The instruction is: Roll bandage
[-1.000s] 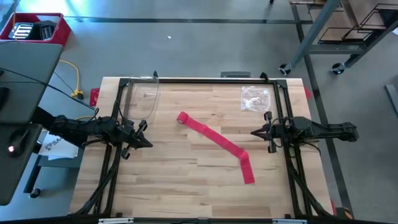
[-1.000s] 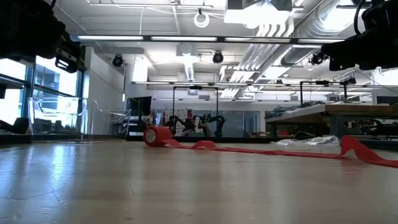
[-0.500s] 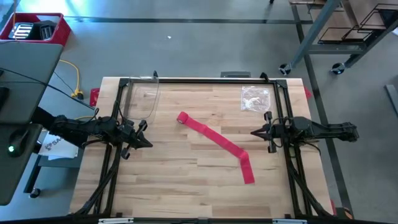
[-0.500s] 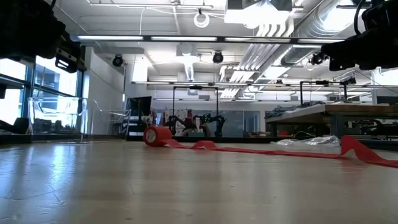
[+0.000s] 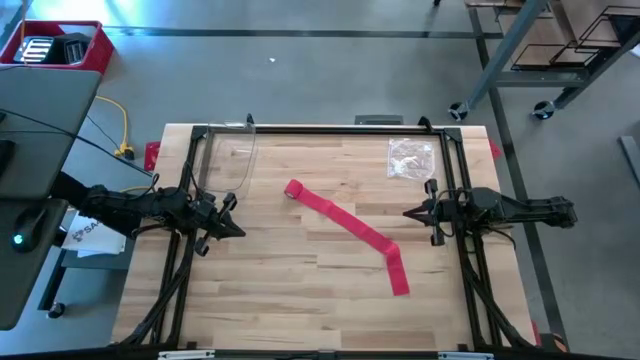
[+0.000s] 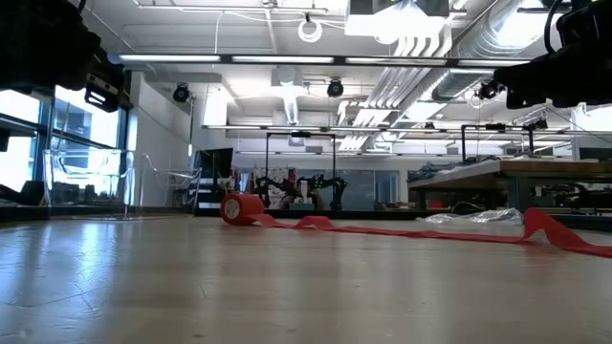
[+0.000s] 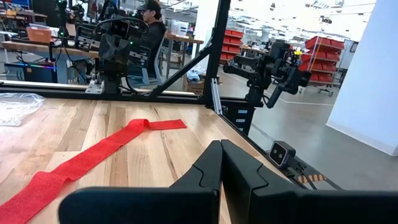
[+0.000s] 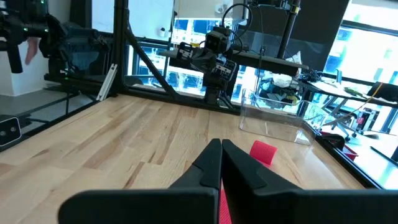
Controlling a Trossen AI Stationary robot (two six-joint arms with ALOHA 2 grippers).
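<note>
While both arms wait at opposite sides, the light wooden plank table (image 5: 300,270) carries everything between them. A black metal frame (image 5: 320,128) runs along its edges.

The long, narrow bright red fabric bandage (image 5: 350,228) lies mostly unrolled on the table, running diagonally between the two tools. Its rolled end, a small red cylinder, lies nearer the left tool and toward the far edge; its loose flat end lies nearer the right tool and toward the near edge. In the low view the bandage (image 6: 382,230) lies flat on the table surface with a few low folds, and the rolled end stands at its left. In the left wrist view the bandage (image 7: 93,152) stretches away ahead of the fingers; in the right wrist view its rolled end (image 8: 263,152) shows just beyond the fingertips.

The left tool (image 5: 238,231) hovers at the table's left side, well apart from the bandage, fingers pressed together, holding nothing. The right tool (image 5: 408,213) hovers at the table's right side, near the bandage's loose half but not touching it, fingers likewise closed and empty.

A clear plastic box (image 5: 235,160) stands beyond the left tool. A crinkled clear plastic bag (image 5: 410,158) lies beyond the right tool, near the far edge.
</note>
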